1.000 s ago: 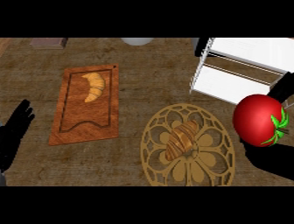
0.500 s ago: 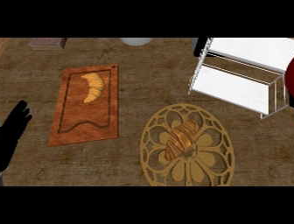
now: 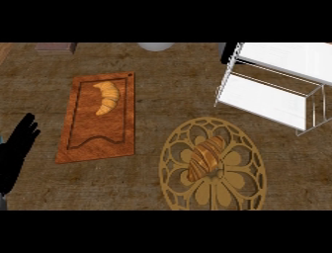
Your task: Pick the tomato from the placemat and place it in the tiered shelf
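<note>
The tomato does not show anywhere in the view. It is not on the round golden placemat (image 3: 213, 170) in the lower middle of the frame, and it cannot be seen on either level of the white tiered shelf (image 3: 264, 101) in the upper right. The placemat carries only a brown striped pastry (image 3: 206, 159), lying near its centre. So the pick appears to be done, because the placemat no longer holds the tomato. Whether the placing is done I cannot tell: the visible shelf boards look bare, but the shelf runs out of the frame at the right edge and the tomato may be there, or in a hand outside the view.

The right robot hand is not visible at all, so I cannot say whether it grasps something. The left robot hand (image 3: 14, 153) rests at the lower left edge of the frame, fingers straight and pointing up, holding nothing.

On the brown surface (image 3: 161, 84), at the left of centre, a wooden board (image 3: 89, 138) holds a croissant (image 3: 107, 97) in its upper part. These are well apart from the shelf and play no role in the task.
</note>
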Robot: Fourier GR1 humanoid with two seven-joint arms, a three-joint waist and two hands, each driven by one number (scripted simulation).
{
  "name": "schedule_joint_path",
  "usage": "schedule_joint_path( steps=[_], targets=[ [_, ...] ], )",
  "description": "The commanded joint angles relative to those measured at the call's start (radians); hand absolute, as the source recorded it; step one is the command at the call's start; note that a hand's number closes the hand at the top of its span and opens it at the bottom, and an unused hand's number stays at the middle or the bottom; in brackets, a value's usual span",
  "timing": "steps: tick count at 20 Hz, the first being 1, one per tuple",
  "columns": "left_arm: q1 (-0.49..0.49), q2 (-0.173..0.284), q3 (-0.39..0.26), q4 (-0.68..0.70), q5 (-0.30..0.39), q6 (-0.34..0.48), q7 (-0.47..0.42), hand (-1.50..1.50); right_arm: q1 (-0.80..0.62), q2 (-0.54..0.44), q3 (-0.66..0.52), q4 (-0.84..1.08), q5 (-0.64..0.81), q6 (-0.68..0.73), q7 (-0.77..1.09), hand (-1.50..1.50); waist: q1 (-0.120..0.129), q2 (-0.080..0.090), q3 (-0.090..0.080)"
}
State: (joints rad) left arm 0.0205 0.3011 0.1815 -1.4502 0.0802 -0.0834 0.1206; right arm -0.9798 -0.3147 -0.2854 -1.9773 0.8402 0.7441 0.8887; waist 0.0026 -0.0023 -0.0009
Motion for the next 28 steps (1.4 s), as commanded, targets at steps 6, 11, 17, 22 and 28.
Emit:
schedule_joint_path(
  steps=[6,11,17,22,28],
  targets=[
    [0.034,-0.027,-0.008,-0.058,-0.015,0.000,-0.007,0.00,0.083,-0.115,0.003,0.231,0.088,-0.166,-0.143,1.50,0.008,0.003,0.001],
    [-0.037,0.003,0.027,0.072,-0.007,-0.035,-0.032,0.00,0.070,-0.078,-0.007,0.341,0.091,-0.296,-0.162,1.50,0.004,0.004,0.001],
    [-0.025,-0.038,-0.012,-0.026,-0.045,0.012,0.024,0.00,0.123,-0.115,-0.027,0.566,0.107,-0.457,-0.314,1.50,0.008,0.006,0.001],
    [-0.027,-0.004,0.044,0.095,-0.026,-0.038,-0.070,0.00,0.099,-0.123,-0.069,0.643,0.122,-0.546,-0.260,-1.50,0.005,0.005,0.000],
    [-0.030,-0.049,0.004,-0.016,-0.048,0.006,0.038,0.00,0.120,-0.166,-0.029,0.727,0.115,-0.581,-0.373,-1.50,0.005,0.003,0.001]
  ],
)
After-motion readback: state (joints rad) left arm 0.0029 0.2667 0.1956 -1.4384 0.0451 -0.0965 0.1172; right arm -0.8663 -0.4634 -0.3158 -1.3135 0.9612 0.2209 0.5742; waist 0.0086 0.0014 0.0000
